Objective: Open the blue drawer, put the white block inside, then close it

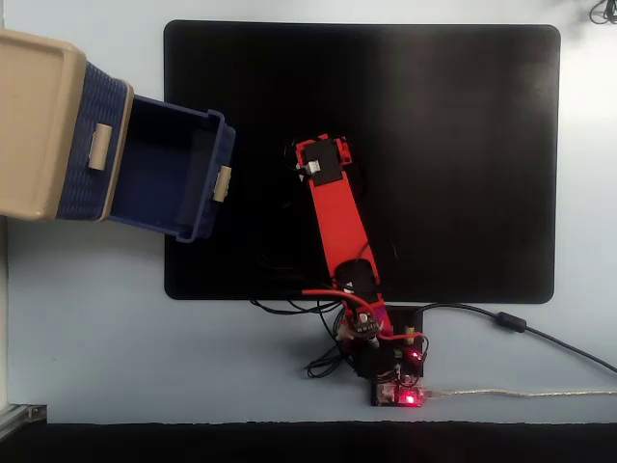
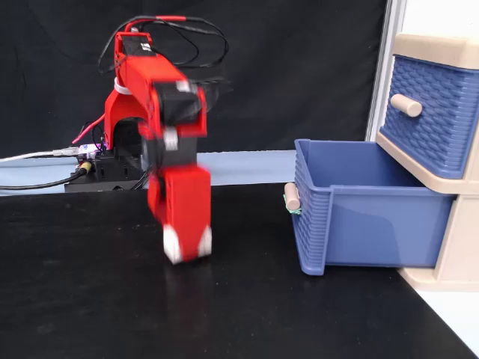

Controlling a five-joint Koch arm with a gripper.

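Note:
The blue drawer (image 1: 174, 169) (image 2: 359, 213), the lower one of the beige cabinet (image 1: 34, 116), stands pulled out over the mat's edge, its small beige handle (image 2: 291, 197) facing the arm. What shows of its inside is bare. My gripper (image 2: 187, 253) hangs pointing down, just above the mat, well left of the drawer in that fixed view. It is blurred. Cream-white bits that look like the white block (image 2: 174, 244) stick out either side of the front jaw at its tip. From above, the red arm (image 1: 337, 212) covers the gripper and the block.
The upper navy drawer (image 2: 438, 112) with the bigger handle is closed. A black mat (image 1: 463, 154) covers the table's middle. The arm's base, board and cables (image 1: 400, 371) lie at the mat's near edge in the view from above.

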